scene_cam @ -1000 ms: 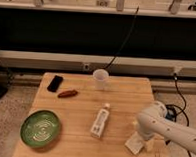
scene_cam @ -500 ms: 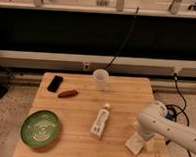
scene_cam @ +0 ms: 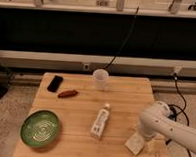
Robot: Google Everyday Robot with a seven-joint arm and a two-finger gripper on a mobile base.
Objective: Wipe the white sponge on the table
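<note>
Light wooden plank counter [scene_cam: 83, 132] seen from above, dark wall and a long pale rail behind it. White arm [scene_cam: 171, 126] reaching in from the right edge, bent down over the near right corner. Hand [scene_cam: 140, 137] down at the end of that arm, right on top of the white sponge [scene_cam: 134, 144]. Not clamped onto it; can't tell whether pressing, too much arm in the way.

White sponge sitting flat on the counter near the front right corner, tilted a bit against the plank lines, partly covered by the arm.

Rest of the stuff, well apart from the sponge:
- white plastic bottle [scene_cam: 100, 121] lying on its side around the middle, cap end pointing to the far side
- translucent white cup [scene_cam: 100, 79] upright near the far edge, roughly centre
- green plate [scene_cam: 40, 128] with pale rings at the front left corner
- small black flat thing [scene_cam: 55, 83] at the far left, looks like a phone
- reddish-brown sausage-shaped item [scene_cam: 68, 93] just beside it, lying flat

Black cable [scene_cam: 123, 40] running up the wall behind the cup.
</note>
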